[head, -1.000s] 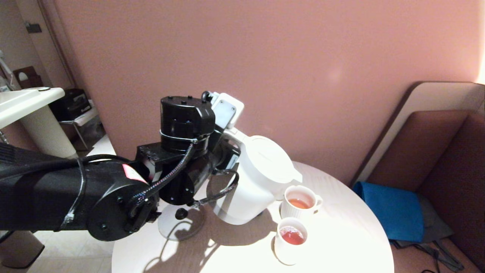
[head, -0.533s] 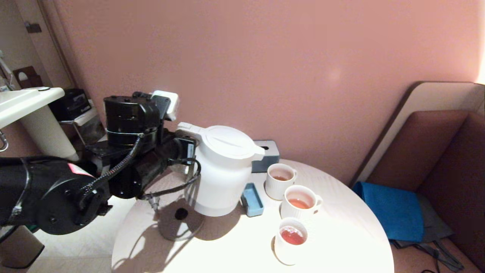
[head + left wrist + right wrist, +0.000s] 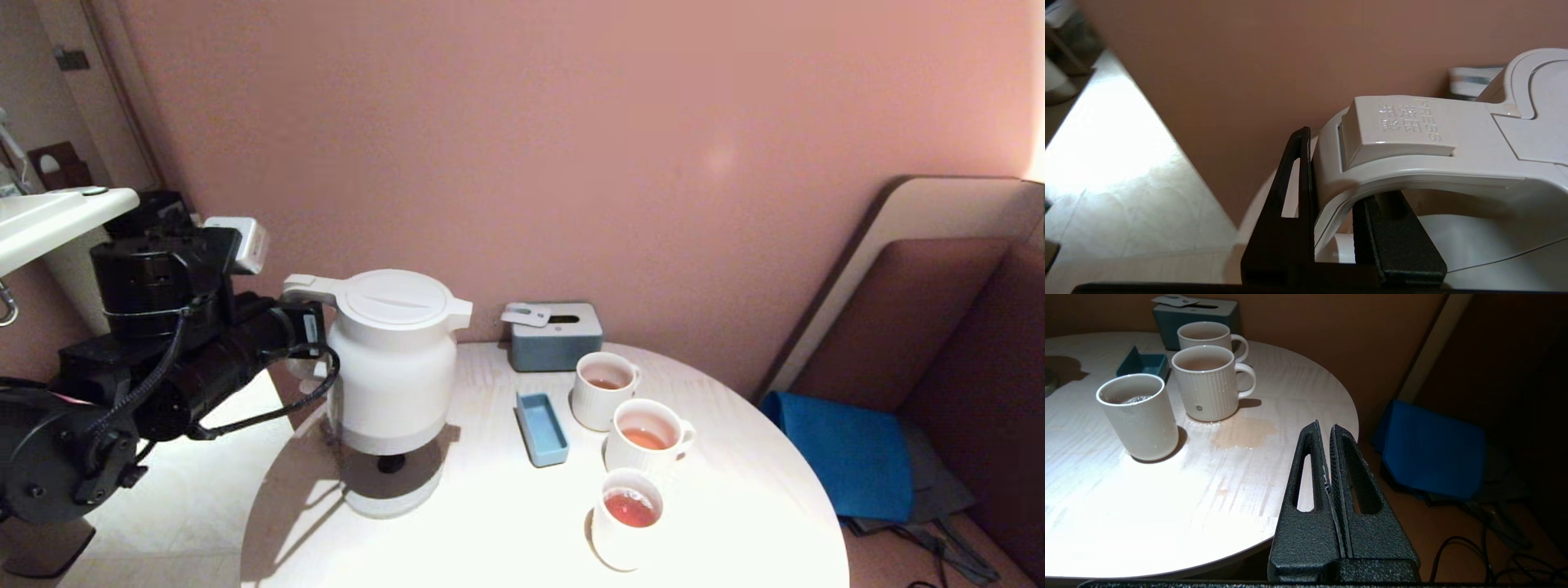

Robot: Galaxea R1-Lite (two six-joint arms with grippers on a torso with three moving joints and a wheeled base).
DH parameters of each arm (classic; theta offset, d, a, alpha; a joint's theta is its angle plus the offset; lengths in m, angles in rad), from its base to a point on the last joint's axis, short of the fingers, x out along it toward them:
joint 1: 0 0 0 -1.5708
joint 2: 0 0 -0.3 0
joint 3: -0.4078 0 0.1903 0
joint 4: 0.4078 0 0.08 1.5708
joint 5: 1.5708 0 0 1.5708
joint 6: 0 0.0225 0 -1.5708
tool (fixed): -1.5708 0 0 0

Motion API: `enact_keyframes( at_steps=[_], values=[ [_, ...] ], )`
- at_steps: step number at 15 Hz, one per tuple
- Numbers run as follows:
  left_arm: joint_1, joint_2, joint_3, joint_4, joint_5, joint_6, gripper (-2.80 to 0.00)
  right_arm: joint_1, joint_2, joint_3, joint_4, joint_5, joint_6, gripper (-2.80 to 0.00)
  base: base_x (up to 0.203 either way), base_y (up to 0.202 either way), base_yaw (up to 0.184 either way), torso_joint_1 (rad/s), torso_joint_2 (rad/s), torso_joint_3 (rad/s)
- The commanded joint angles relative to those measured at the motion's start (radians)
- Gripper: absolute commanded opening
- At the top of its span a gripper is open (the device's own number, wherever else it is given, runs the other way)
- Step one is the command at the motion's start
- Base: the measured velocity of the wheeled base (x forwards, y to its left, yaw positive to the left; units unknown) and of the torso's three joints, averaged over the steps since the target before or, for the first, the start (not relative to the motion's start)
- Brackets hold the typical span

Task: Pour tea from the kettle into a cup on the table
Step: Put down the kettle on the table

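Note:
The white kettle [image 3: 393,363] hangs upright at the table's left side, just over its grey base disc [image 3: 384,496]. My left gripper [image 3: 304,328] is shut on the kettle's loop handle [image 3: 1412,134]; in the left wrist view the left gripper [image 3: 1341,167] has one finger outside the loop and one inside. Three white cups stand in a row on the pale table [image 3: 735,523]: far [image 3: 606,390], middle [image 3: 649,437] and near [image 3: 627,516], each holding orange-red tea [image 3: 629,510]. My right gripper [image 3: 1325,426] is shut on nothing beside the table's right edge.
A small blue tray [image 3: 543,427] lies between the kettle and the cups. A grey-blue tissue box [image 3: 555,336] stands at the back by the wall. A tea puddle [image 3: 1245,433] wets the table [image 3: 1167,490] beside the middle cup [image 3: 1206,381]. A blue bag [image 3: 841,453] lies right of the table.
The left arm has swung the kettle leftward, from tilted over the cups to upright above the base disc. The far cup, tray and tissue box have come into sight.

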Motion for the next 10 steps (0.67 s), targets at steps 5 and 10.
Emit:
enact_keyframes(
  at_steps=[5, 10],
  values=[
    [0.047, 0.139, 0.108, -0.194, -0.055, -0.045, -2.80, -0.001, 0.001, 0.000, 0.000, 0.001, -0.001, -2.80, 0.000, 0.000, 0.000, 0.000, 0.00, 0.000],
    [0.082, 0.239, 0.126, -0.270, -0.057, -0.047, -2.80, -0.001, 0.001, 0.000, 0.000, 0.001, -0.001, -2.80, 0.000, 0.000, 0.000, 0.000, 0.00, 0.000]
  ],
)
